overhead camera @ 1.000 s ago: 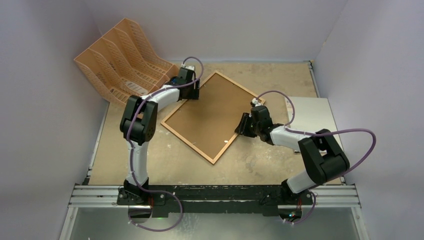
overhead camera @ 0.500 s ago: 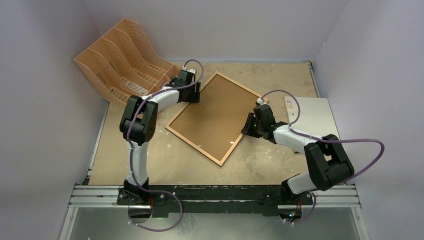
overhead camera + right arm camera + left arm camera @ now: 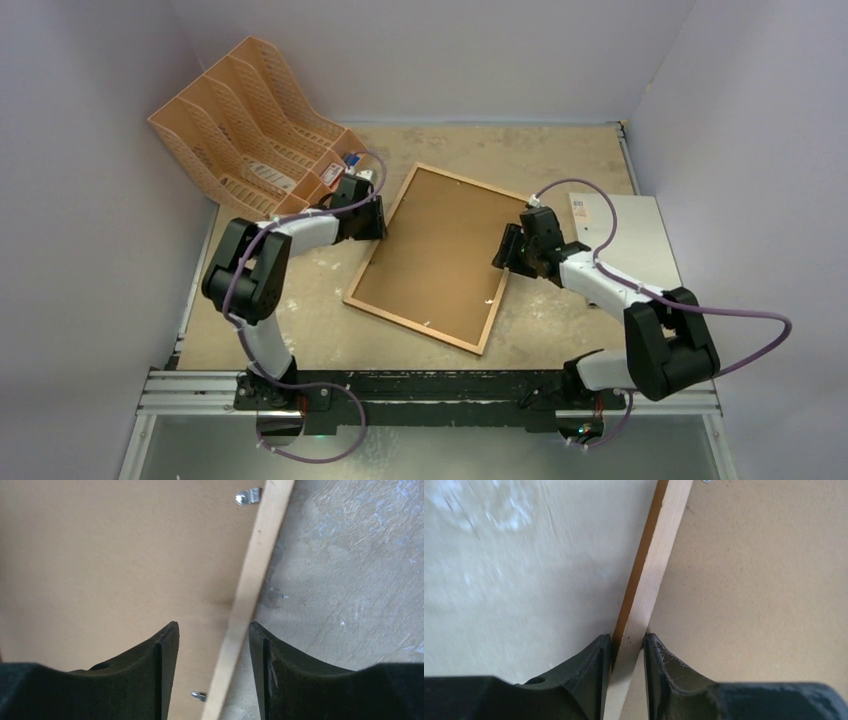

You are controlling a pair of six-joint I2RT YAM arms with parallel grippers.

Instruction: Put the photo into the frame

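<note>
Frame (image 3: 412,326): lies back-up on the table (image 3: 300,320), between the two arms. It has swung from a diagonal lie to a steeper one, and its near corner now sits closer to the arm bases.
Backing panel (image 3: 440,255): brown fibreboard fills the frame, with small metal tabs (image 3: 248,496) showing along the right rail.
Photo: not in view in any camera. Whether it lies under the panel cannot be told.
Left pincer (image 3: 628,642): has narrowed onto the left rail, one finger against each side of the moulding. This reads as a pinch grip.
Right pincer (image 3: 212,630): straddles the right rail with its jaws apart. The rail runs near the right finger and clear of the left one, so nothing is held.
White sheet (image 3: 630,225): flat on the table to the right, apart from the frame.
File rack (image 3: 240,110): far-left corner, just beyond the left arm's wrist.
Meaning: a repositioning step, judged. The frame is now squarer to both arms, and the tabs and panel probably need attention next.
</note>
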